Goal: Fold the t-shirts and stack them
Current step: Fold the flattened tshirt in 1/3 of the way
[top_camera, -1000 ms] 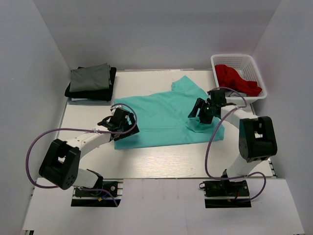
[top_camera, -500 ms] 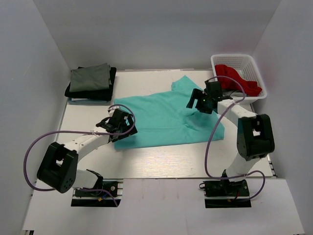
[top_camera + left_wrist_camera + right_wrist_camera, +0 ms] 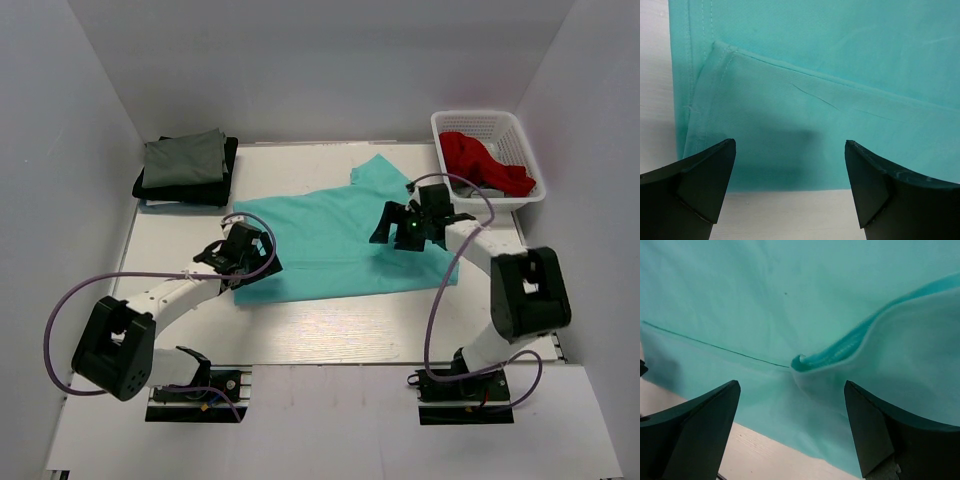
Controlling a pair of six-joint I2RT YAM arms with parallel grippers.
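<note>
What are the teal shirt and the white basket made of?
The teal shirt looks like soft, matte cloth, probably a knit: it creases, folds over itself and shows stitched hems. The basket looks like stiff white plastic, going by its moulded lattice walls.

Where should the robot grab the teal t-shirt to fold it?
Probably the near-left corner of the teal t-shirt, where the open left tool hovers. Come straight down from above, with one finger on the cloth and one on the bare table. The hemmed edges lie flat there with table showing beside them, so a finger can likely scrape under the corner.
</note>
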